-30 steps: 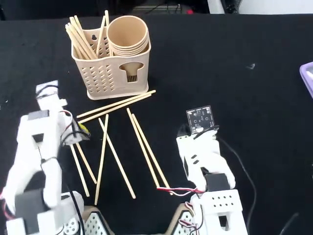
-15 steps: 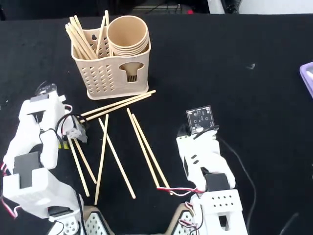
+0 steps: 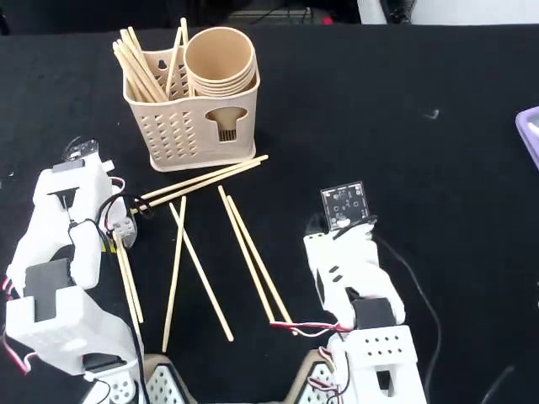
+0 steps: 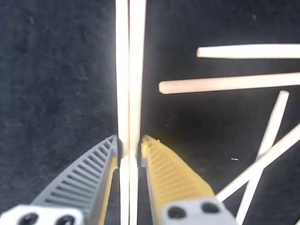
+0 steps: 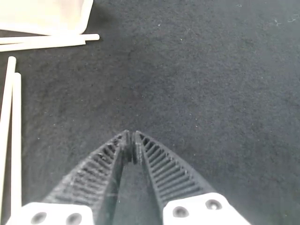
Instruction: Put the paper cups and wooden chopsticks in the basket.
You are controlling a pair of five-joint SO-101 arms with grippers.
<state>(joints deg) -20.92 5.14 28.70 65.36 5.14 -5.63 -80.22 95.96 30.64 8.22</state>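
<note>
We see the left gripper (image 4: 129, 146) clamping a chopstick pair (image 4: 129, 65) between its jaws; the right gripper (image 5: 130, 143) sits closed.

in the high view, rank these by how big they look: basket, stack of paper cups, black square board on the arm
1. basket
2. stack of paper cups, judged by its visible part, since its lower half sits inside the basket
3. black square board, which rides up on the arm nearer the camera, so it may look larger than it is

The basket (image 3: 198, 130) was cream with rows of small slots, the cups (image 3: 221, 57) tan, the chopsticks (image 3: 202, 273) pale wood, the table (image 3: 421, 168) black. The left gripper (image 4: 129, 143) had one grey ribbed finger and one yellow.
</note>
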